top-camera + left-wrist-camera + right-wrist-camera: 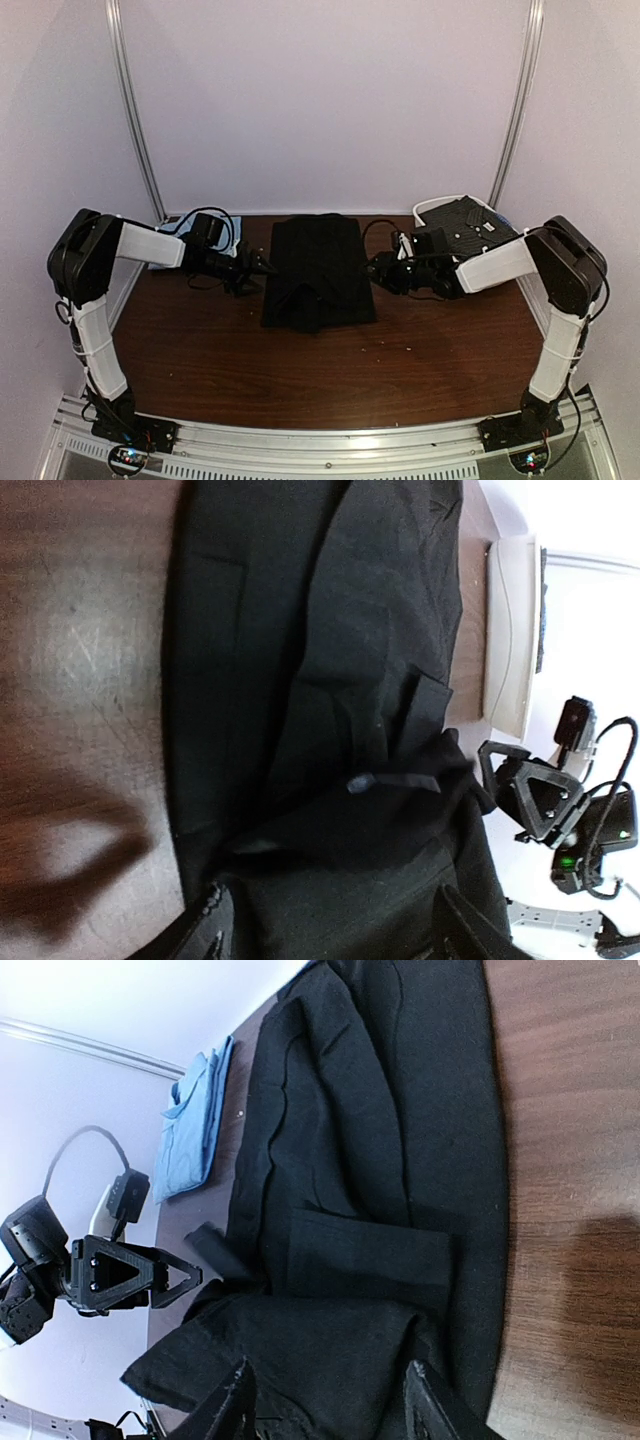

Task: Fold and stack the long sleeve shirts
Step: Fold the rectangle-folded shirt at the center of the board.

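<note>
On the brown table (300,375), read from the left edge across:

- Left arm: reaches inward from the left, low over the tabletop.
- Light blue shirt (234,226): lies flat at the far left of the table, behind the left arm and well apart from the black one.
- Left gripper (264,267): at the left edge of the black shirt. Its jaws stand wide; in the left wrist view the fingers (212,928) are spread, with black cloth lying between them and not pinched.
- Black shirt (318,268): in the middle of the table between the two grippers, folded into a long block running from far to near. Flaps are laid over one another, and the near end is thicker and more rumpled.
- Right gripper (376,268): at the right edge of the black shirt, facing the left one. Its jaws are parted; its fingers (236,1408) are held apart above the black cloth, gripping nothing.
- White tub (441,203): at the far right corner behind the right arm, holding dark pale-dotted cloth (470,226).
</note>
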`<state>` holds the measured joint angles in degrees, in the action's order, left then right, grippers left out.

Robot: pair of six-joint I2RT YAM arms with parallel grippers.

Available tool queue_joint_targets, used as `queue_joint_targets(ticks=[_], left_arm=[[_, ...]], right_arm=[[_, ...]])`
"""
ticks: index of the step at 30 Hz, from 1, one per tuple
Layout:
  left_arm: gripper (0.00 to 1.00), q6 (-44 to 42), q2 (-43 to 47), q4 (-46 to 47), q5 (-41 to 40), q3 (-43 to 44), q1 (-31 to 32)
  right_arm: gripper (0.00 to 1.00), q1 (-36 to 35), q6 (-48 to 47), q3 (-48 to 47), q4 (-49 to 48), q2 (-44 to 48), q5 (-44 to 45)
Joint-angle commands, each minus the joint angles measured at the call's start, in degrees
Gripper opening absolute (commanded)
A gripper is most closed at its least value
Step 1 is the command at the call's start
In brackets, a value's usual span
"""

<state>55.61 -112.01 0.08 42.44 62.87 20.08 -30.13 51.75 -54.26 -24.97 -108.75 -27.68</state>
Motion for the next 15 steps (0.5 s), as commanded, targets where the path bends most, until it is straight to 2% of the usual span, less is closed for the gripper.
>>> queue_joint_targets(ticks=[1, 9, 11, 13, 15], left_arm=[[0.73, -8.7, 5.0, -7.0, -6.4, 2.1, -0.2], [0.73, -13.9, 12.4, -9.7, -9.9, -4.1, 0.8], [0.71, -14.1, 13.9, -9.7, -10.8, -6.4, 1.8], [0.64, -14.1, 14.5, -9.5, -11.7, -8.6, 2.7], [0.52, -13.5, 15.0, -8.3, -11.3, -10.8, 3.3]], right_arm=[[0.53, 0.2, -5.7, 0.3, 5.1, 6.5, 3.2], [0.55, -3.8, -13.4, 1.3, 12.8, 9.8, 6.4], [0.51, -4.8, -14.8, 1.5, 14.1, 9.6, 7.6], [0.43, -5.5, -15.6, 1.6, 14.8, 9.3, 8.8], [0.36, -6.5, -16.4, 1.1, 15.8, 8.6, 9.9]])
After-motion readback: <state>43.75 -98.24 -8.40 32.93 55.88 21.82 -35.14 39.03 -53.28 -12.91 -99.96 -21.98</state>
